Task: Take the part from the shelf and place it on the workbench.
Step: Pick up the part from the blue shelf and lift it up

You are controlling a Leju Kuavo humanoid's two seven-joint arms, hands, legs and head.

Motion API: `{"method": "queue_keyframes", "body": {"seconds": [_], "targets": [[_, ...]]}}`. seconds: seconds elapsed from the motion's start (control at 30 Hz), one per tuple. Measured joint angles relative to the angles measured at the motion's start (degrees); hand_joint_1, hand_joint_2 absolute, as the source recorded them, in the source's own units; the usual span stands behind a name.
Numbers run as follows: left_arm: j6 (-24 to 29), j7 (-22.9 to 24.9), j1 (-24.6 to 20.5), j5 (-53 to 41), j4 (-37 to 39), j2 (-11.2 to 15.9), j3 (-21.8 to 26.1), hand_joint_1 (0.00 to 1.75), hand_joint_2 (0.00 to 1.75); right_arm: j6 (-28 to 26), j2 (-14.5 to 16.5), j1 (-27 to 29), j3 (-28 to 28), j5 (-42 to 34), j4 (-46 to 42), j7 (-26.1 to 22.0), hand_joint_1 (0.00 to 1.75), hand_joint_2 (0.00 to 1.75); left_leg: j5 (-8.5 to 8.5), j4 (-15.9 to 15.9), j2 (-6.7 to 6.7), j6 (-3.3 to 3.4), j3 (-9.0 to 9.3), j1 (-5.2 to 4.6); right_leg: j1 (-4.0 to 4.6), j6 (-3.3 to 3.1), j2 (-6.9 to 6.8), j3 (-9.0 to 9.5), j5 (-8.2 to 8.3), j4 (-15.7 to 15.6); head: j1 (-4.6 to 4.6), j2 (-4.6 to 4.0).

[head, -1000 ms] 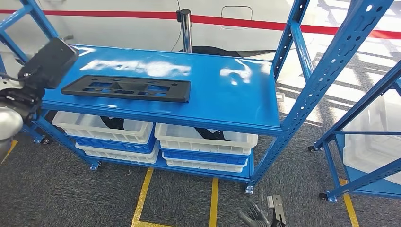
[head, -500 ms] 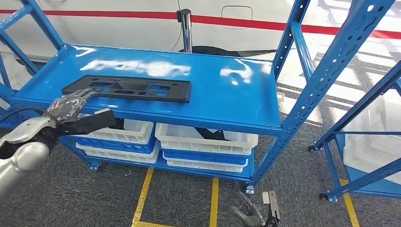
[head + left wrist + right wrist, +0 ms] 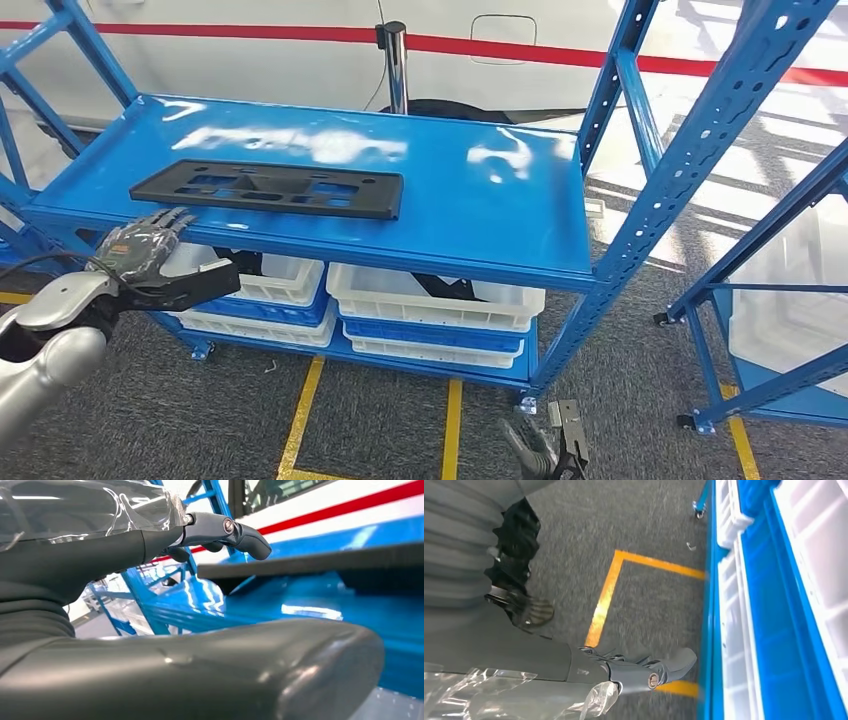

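The part point(image 3: 265, 188) is a long flat black plastic panel with cut-outs, lying on the left half of the blue shelf top point(image 3: 470, 215). My left hand point(image 3: 150, 255) is at the shelf's front edge, about level with the shelf top, by the part's left end. Its fingers are spread, its thumb point(image 3: 205, 280) points right, and it holds nothing. In the left wrist view the fingers point(image 3: 220, 530) and thumb point(image 3: 200, 670) stand apart, with the part's dark edge point(image 3: 310, 560) beyond. My right hand point(image 3: 545, 455) hangs low over the floor, its fingers point(image 3: 639, 672) loose and empty.
White and blue bins point(image 3: 430, 295) sit stacked on the lower shelf level. Blue perforated uprights point(image 3: 690, 150) frame the rack on the right, and a second rack point(image 3: 790, 300) stands further right. Yellow floor lines point(image 3: 300, 420) run beneath. A white vehicle with a red stripe point(image 3: 300, 32) lies behind.
My left arm has swung down from a raised spot at the shelf's left end. The hand then drew back from the part's left end to the shelf's front edge.
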Motion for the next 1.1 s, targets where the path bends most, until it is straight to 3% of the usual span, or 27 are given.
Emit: {"method": "queue_keyframes", "body": {"seconds": [0.03, 0.1, 0.17, 0.2, 0.27, 0.33, 0.37, 0.4, 0.47, 0.5, 0.57, 0.7, 0.77, 0.83, 0.87, 0.9, 0.93, 1.03, 1.1], "targets": [[0.13, -0.11, 0.12, -0.04, 0.01, -0.02, 0.26, 0.00, 0.00, -0.42, 0.01, -0.04, -0.01, 0.07, 0.01, 0.18, 0.00, 0.00, -0.13, 0.08, -0.01, -0.41, -0.13, -0.02, 0.14, -0.30, 0.14, 0.51, 0.12, -1.45, -0.02, 0.00], [0.30, -0.47, 0.37, 0.25, 0.02, -0.07, 0.75, 0.00, 0.00, -1.35, 0.02, -0.10, -0.01, 0.34, 0.01, 0.54, 0.00, 0.00, -0.15, 0.03, 0.02, -1.04, -0.38, 0.08, 0.38, -1.16, 0.32, 0.30, -0.21, -1.58, -0.05, 0.01], [0.33, -0.82, 0.50, 0.66, 0.02, -0.12, 1.34, 0.00, 0.00, -2.21, 0.06, -0.10, 0.00, 0.57, 0.01, 0.81, 0.00, 0.00, -1.18, 1.41, 0.10, -1.51, -1.08, 0.33, 0.33, -1.93, 0.37, 0.26, -0.21, -1.62, -0.12, -0.01], [0.33, -0.92, 0.52, 0.77, 0.02, -0.13, 1.62, 0.00, 0.00, -2.55, 0.08, -0.09, 0.00, 0.62, 0.01, 0.88, 0.00, 0.00, -2.42, 3.70, 0.12, -1.66, -2.17, 0.40, 0.26, -2.25, 0.39, 0.30, -0.19, -1.69, -0.20, -0.01], [0.31, -1.02, 0.81, 0.83, 0.02, -0.14, 2.02, 0.00, 0.00, -3.29, 0.10, -0.08, -0.01, 0.80, 0.01, 0.98, 0.00, 0.00, -5.80, 12.06, 0.12, -1.84, -6.39, 0.39, 0.35, -2.70, 0.42, 0.35, -0.28, -1.70, -0.33, -0.01], [0.32, -1.13, 1.47, 0.83, 0.02, -0.15, 2.08, 0.00, 0.00, -4.04, 0.16, -0.06, -0.01, 1.01, 0.01, 1.10, 0.00, 0.00, -7.01, 18.22, 0.11, -1.87, -9.99, 0.32, 0.62, -2.87, 0.46, 0.45, -0.38, -1.69, -0.36, -0.01], [0.40, -1.25, 1.76, 0.74, 0.01, -0.16, 2.13, 0.00, 0.00, -4.49, 0.24, -0.06, 0.00, 1.07, 0.01, 1.16, 0.00, 0.00, -5.90, 17.78, 0.11, -1.75, -10.26, 0.26, 0.76, -2.91, 0.49, 0.53, -0.42, -1.69, -0.37, 0.00], [0.55, -1.39, 1.95, 0.63, 0.00, -0.16, 2.24, 0.00, 0.00, -4.97, 0.31, -0.08, 0.00, 1.11, 0.01, 1.21, 0.00, 0.00, -3.91, 15.13, 0.11, -1.49, -9.49, 0.17, 0.90, -2.91, 0.53, 0.65, -0.44, -1.69, -0.37, 0.00], [0.93, -1.62, 2.01, 0.30, -0.04, -0.16, 2.68, 0.00, 0.00, -5.74, 0.44, -0.13, -0.01, 1.18, 0.01, 1.32, 0.00, 0.00, 0.46, 6.86, 0.14, -0.69, -6.33, -0.28, 1.19, -2.83, 0.57, 0.76, -0.51, -1.67, -0.38, -0.01], [1.07, -1.69, 1.97, 0.14, -0.07, -0.16, 2.87, 0.00, 0.00, -5.94, 0.48, -0.18, -0.01, 1.22, 0.01, 1.38, 0.00, 0.00, 1.62, 3.73, 0.16, -0.36, -5.07, -0.51, 1.33, -2.75, 0.57, 0.70, -0.56, -1.62, -0.38, -0.02], [1.20, -1.76, 1.97, -0.18, -0.13, -0.17, 3.10, 0.00, 0.00, -6.16, 0.51, -0.24, -0.01, 1.35, 0.01, 1.48, 0.00, 0.00, 1.96, 1.54, 0.17, -0.05, -4.18, -0.87, 1.53, -2.50, 0.56, 0.47, -0.55, -1.56, -0.37, -0.01], [1.35, -1.87, 2.17, -0.53, -0.26, -0.26, 3.32, 0.00, 0.00, -6.68, 0.57, -0.27, 0.00, 1.70, 0.01, 1.67, 0.00, 0.00, 2.27, 1.32, 0.17, 0.61, -4.14, -0.69, 1.33, -1.65, 0.48, 0.07, -1.10, -0.69, -0.34, -0.01], [1.47, -1.99, 2.17, -0.66, -0.47, -0.34, 3.49, 0.00, 0.00, -6.91, 0.59, -0.33, 0.00, 1.80, 0.01, 1.88, 0.00, 0.00, 2.40, 1.13, 0.25, 1.11, -3.95, -0.48, 1.20, -1.03, 0.41, -2.14, -3.94, 4.38, -0.25, -0.01], [1.52, -2.22, 2.28, -0.95, -0.62, -0.51, 3.54, 0.00, 0.00, -7.03, 0.66, -0.28, 0.01, 2.06, 0.01, 2.18, 0.00, 0.00, 2.33, 1.14, 0.25, 1.38, -3.89, -0.57, 1.10, -0.66, 0.38, -5.99, -7.34, 12.49, -0.19, 0.00], [1.50, -2.36, 2.38, -1.12, -0.63, -0.62, 3.52, 0.00, 0.00, -7.07, 0.69, -0.22, 0.02, 2.20, 0.01, 2.33, 0.00, 0.00, 2.29, 1.15, 0.25, 1.44, -3.85, -0.63, 1.06, -0.60, 0.38, -7.27, -7.90, 15.01, -0.19, 0.00], [1.48, -2.47, 2.48, -1.26, -0.63, -0.73, 3.51, 0.00, 0.00, -7.07, 0.73, -0.18, 0.03, 2.31, 0.01, 2.44, 0.00, 0.00, 2.25, 1.16, 0.22, 1.47, -3.77, -0.67, 1.06, -0.64, 0.38, -7.51, -7.41, 15.39, -0.19, 0.00], [1.46, -2.54, 2.53, -1.34, -0.64, -0.83, 3.50, 0.00, 0.00, -7.08, 0.75, -0.16, 0.03, 2.35, 0.01, 2.51, 0.00, 0.00, 2.22, 1.16, 0.17, 1.47, -3.65, -0.70, 1.06, -0.78, 0.38, -6.43, -5.84, 13.13, -0.19, 0.00], [1.44, -2.63, 2.50, -1.40, -0.68, -1.01, 3.52, 0.00, 0.00, -7.09, 0.77, -0.27, 0.04, 2.43, 0.01, 2.56, 0.00, 0.00, 1.98, 1.18, 0.05, 1.22, -3.33, -0.89, 1.31, -1.72, 0.38, -0.32, -0.91, 0.89, -0.20, 0.00], [1.44, -2.63, 2.50, -1.40, -0.74, -1.06, 3.55, 0.00, 0.00, -7.09, 0.79, -0.39, 0.04, 2.46, 0.01, 2.55, 0.00, 0.00, 1.82, 1.17, 0.05, 0.82, -3.38, -0.99, 1.61, -2.14, 0.34, 1.01, -0.57, -1.99, -0.21, -0.01]]}}
